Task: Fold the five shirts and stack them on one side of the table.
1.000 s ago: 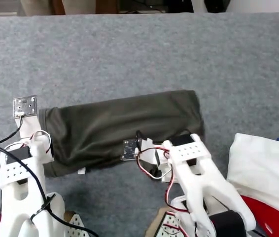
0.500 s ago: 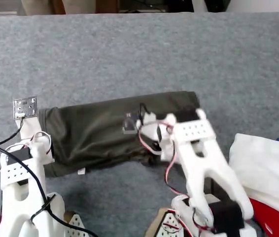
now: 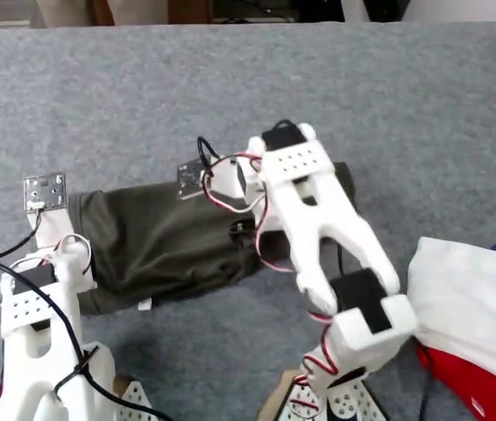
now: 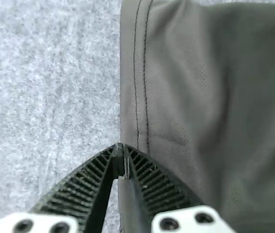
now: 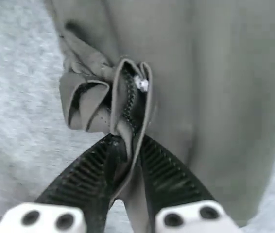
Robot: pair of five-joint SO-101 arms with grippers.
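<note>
- Currently the dark green shirt [image 3: 160,237] lies as a long band across the middle of the grey table [image 3: 230,88]. It is flat at its left end and gathered up toward its right end.
- In the right wrist view, a bunch of the shirt's fabric stands up in puckers, with a small white fleck showing in the fold.
- Right gripper [image 5: 128,141]: clamped on that bunch, with both black ribbed jaws pressed against the cloth. In the high view it sits above the middle-right part of the band. Judgement: the edge is held up so that it can be carried across the rest of the shirt to make a fold.
- Left gripper [image 4: 123,154]: the jaws are closed to a point on the stitched hem at the shirt's left end, with a strip of cloth between them. Judgement: this grip pins the left end so that the band does not slide or skew while the other end is worked.
- Step in hand, as judged: a fold of this one shirt. It has not yet been stacked.
- Risk, as judged: the bunched hold may lay down wrinkles unless the cloth is drawn taut before release.
- White cloth [image 3: 471,289] over a red cloth [image 3: 463,381]: at the table's right edge, just beside the right arm's base and apart from the green shirt. This is probably the stacking side.
</note>
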